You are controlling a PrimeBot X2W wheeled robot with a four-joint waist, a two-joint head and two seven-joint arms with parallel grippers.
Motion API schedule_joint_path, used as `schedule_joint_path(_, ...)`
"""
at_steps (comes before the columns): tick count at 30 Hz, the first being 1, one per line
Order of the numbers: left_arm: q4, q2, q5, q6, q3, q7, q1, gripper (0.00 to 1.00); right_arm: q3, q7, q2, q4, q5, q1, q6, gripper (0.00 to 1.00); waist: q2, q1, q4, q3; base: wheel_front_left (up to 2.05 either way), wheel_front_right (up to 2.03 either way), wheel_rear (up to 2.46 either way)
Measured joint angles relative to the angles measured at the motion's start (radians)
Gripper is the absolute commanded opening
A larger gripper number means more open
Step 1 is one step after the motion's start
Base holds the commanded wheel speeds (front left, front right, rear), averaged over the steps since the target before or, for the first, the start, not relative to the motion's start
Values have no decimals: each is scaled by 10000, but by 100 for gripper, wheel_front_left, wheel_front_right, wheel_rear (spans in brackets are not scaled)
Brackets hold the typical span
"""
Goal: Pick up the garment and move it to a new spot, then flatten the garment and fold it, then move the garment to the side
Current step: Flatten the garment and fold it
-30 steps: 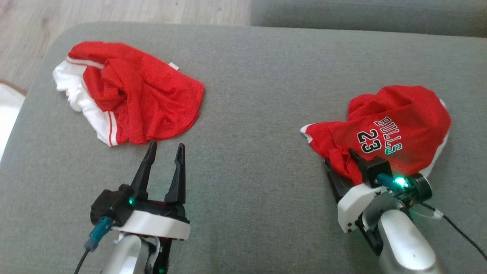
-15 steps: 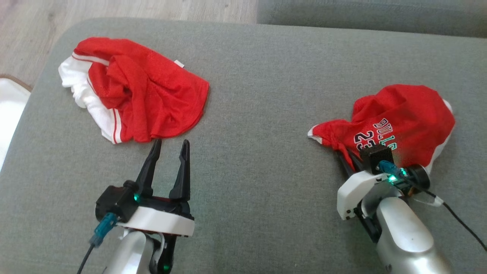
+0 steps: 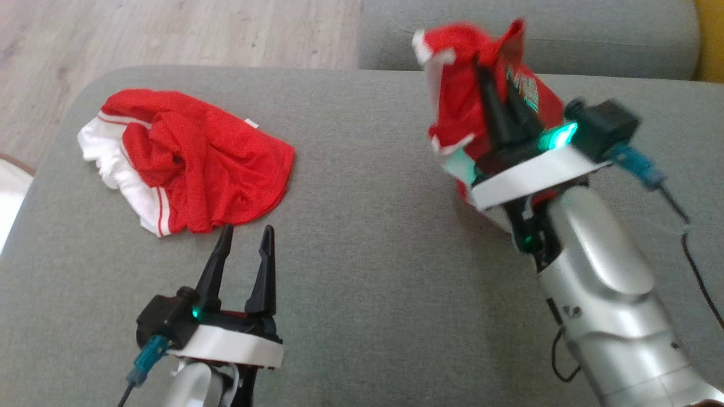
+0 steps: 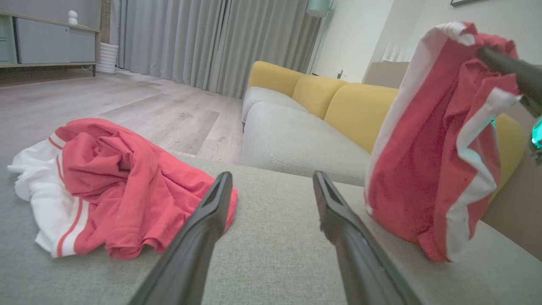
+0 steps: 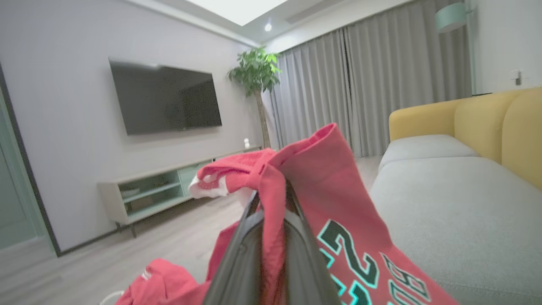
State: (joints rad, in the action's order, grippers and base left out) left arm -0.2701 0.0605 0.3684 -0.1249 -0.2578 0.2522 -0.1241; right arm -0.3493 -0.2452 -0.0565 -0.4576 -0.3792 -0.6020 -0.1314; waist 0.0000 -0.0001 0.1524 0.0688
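Observation:
The garment [image 3: 452, 107], a red jersey with white trim and the number 23, hangs bunched in the air over the right side of the grey cushion [image 3: 367, 254]. My right gripper [image 3: 500, 85] is shut on a fold of it, fingers pointing up and away. In the right wrist view the garment [image 5: 338, 203] drapes over both sides of my right gripper [image 5: 273, 195]. In the left wrist view the garment [image 4: 423, 148] hangs at the right, its hem just touching the cushion. My left gripper [image 3: 247, 232] stands open and empty, low over the cushion.
Crumpled red and white shorts [image 3: 209, 164] lie on the cushion's left part, just beyond my left fingertips. Wooden floor [image 3: 169, 34] runs past the cushion's far left edge. A grey and yellow sofa [image 4: 305, 144] stands behind.
My right gripper closed on the jersey and lifted it off the cushion, up and farther away. The left gripper stayed where it was. The head camera shifted slightly.

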Motion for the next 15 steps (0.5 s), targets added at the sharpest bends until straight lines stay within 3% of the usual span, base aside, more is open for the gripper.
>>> schedule_joint_path(5,238,23,0,0,198,0,87,100,1225,-54,-2,393,-385,94,0,0,0,0,-344,-23,0,0,0)
schedule_joint_path(13,351,27,0,0,138,0,75,100,4462,1072,-46,-700,938,1695,0,0,0,0,-796,289,0,0,0)
schedule_joint_path(14,345,27,0,0,100,0,61,100,4995,1200,-46,-897,1244,1935,0,78,0,0,-856,352,0,0,0)
schedule_joint_path(15,339,29,0,0,52,0,40,100,5565,1377,-44,-1114,1680,2104,0,100,0,0,-913,415,0,0,0)
